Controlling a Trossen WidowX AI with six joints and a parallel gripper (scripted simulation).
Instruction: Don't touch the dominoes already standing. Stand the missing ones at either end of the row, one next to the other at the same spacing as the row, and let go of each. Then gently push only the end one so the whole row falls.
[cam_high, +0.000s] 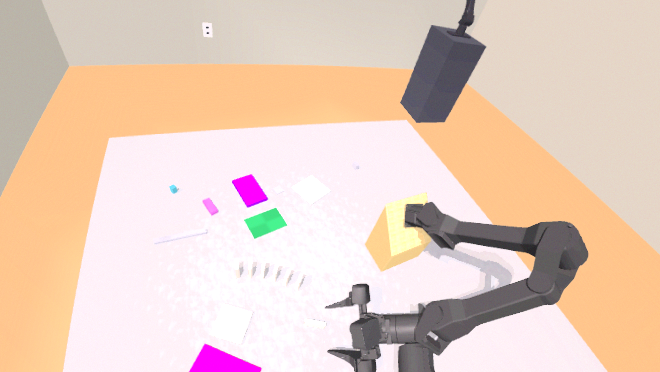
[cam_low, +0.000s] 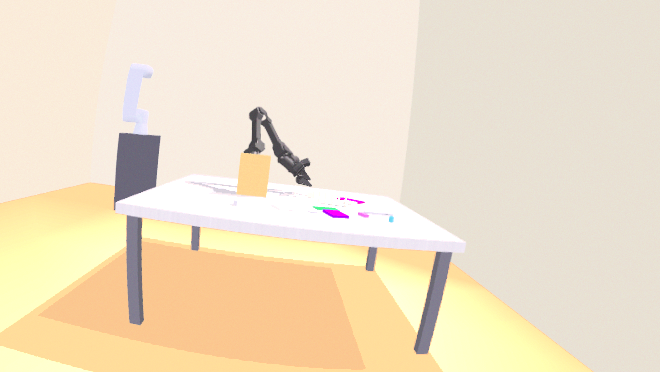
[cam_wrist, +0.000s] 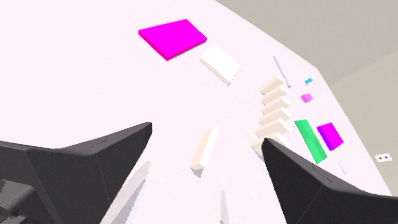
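Observation:
Several cream dominoes stand upright in a slightly curved row; the near end in the wrist view is partly hidden by the right finger. A loose cream domino lies on the table to one side of the row. My gripper is wide open and empty, pointing down at a slant above the table. In the wrist view the loose domino shows between the fingertips, untouched, with the tips above it. A small pale patch beside the arm in the top view is too unclear to name.
The arm stands on a tall yellow block. A magenta plate and a white tile lie on one side of the row. A green plate and another magenta plate lie on the other.

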